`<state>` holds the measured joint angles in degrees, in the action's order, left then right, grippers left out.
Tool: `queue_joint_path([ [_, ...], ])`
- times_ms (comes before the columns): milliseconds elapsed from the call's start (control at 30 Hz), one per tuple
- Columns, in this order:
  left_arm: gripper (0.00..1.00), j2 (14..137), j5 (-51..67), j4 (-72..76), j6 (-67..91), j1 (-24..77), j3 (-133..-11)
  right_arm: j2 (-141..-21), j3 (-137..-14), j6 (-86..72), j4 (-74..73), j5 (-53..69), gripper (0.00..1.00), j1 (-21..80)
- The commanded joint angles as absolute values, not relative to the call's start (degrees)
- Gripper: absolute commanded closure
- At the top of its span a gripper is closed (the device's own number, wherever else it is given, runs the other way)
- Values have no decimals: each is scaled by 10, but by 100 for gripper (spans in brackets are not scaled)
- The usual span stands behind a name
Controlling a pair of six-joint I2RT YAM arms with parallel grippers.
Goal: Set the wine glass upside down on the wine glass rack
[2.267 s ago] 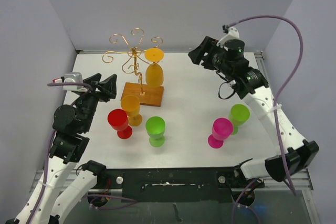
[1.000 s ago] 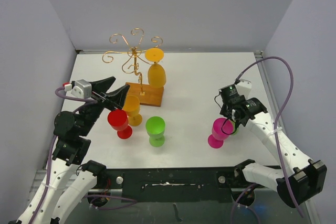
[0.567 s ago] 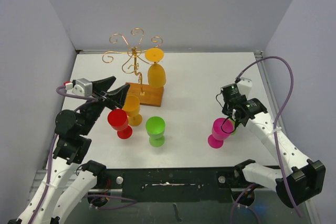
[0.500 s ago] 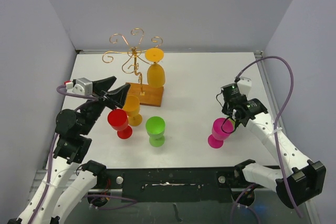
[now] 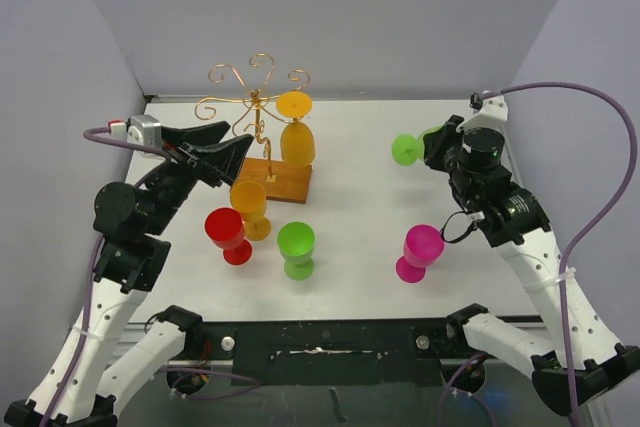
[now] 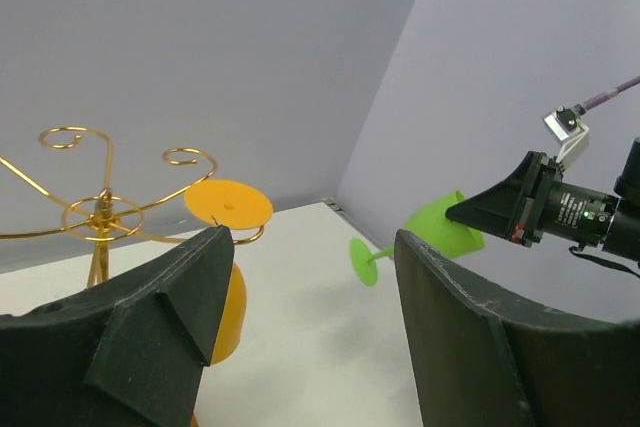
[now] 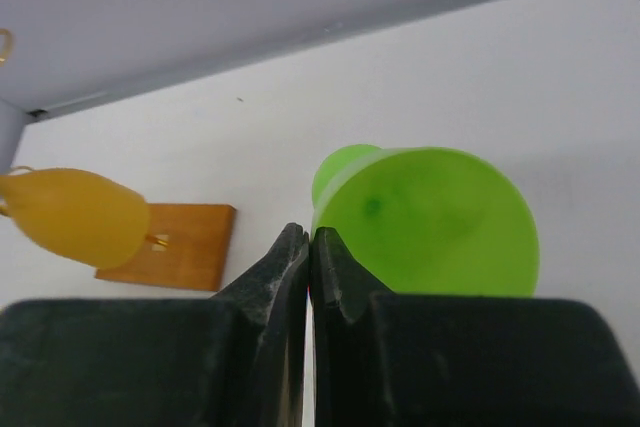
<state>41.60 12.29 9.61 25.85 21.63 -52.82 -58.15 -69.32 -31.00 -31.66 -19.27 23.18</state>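
My right gripper [image 5: 441, 143] is shut on the rim of a green wine glass [image 5: 418, 144] and holds it in the air on its side, foot pointing left. In the right wrist view its bowl [image 7: 430, 222] sits right beside my closed fingertips [image 7: 310, 237]. The wine glass rack [image 5: 255, 97], gold wire on a wooden base [image 5: 285, 183], stands at the back left. An orange glass [image 5: 295, 137] hangs upside down from it. My left gripper [image 5: 225, 152] is open and empty beside the rack. Its wrist view shows the rack [image 6: 100, 212] and the green glass [image 6: 440, 232] between its fingers [image 6: 308, 237].
Upright glasses stand on the white table: an orange one [image 5: 248, 202], a red one [image 5: 227, 232] and a second green one [image 5: 296, 247] in front of the rack, and a pink one [image 5: 420, 250] at the right. Grey walls close in the table.
My right gripper shut on the green glass beside the pink one, lifted it up and back, and tipped it onto its side. My left gripper rose a little toward the rack.
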Motion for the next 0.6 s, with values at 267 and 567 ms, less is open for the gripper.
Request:
queue_joint_path([
  [267,36,497,184,181,491,216,-599,-473,-612,-345,125,8,100,231],
  [567,36,601,165,313,631,299,-602,-477,-522,-363,348,30,100,299],
])
